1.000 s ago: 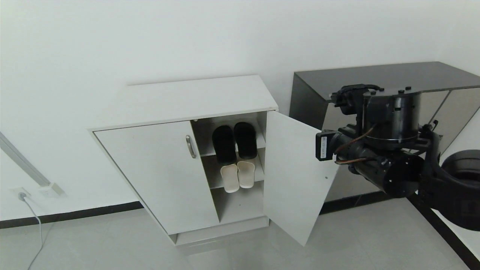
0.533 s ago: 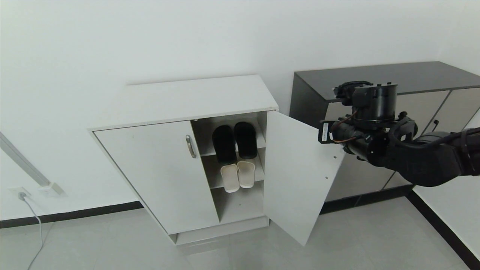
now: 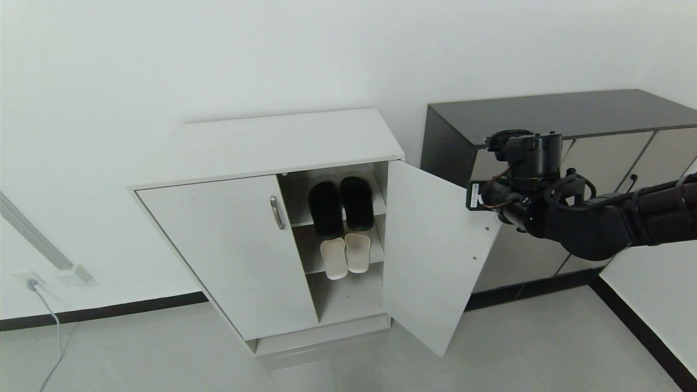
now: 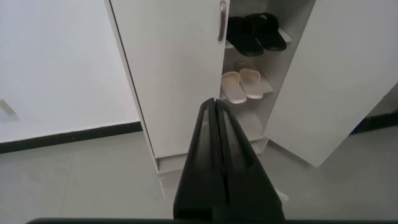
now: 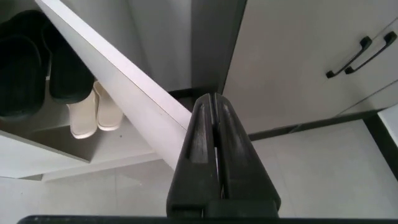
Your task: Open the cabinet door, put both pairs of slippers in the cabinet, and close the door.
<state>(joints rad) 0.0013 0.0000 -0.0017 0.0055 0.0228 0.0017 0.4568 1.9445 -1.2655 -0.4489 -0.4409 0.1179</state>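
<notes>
The white cabinet (image 3: 272,142) is set against the wall, with its left door shut and its right door (image 3: 430,256) swung wide open. The black slippers (image 3: 341,207) are laid side by side on the upper shelf, and the white slippers (image 3: 344,256) on the shelf below. Each pair's long axis runs front to back, toes toward the cabinet's front. The right gripper (image 5: 216,99) is held at the outer side of the open door, just beside its free edge. Its fingers are pressed together with nothing between them; contact with the door cannot be told. The left gripper (image 4: 216,102) is likewise closed and empty, held out in front of the cabinet, well apart from both pairs.
</notes>
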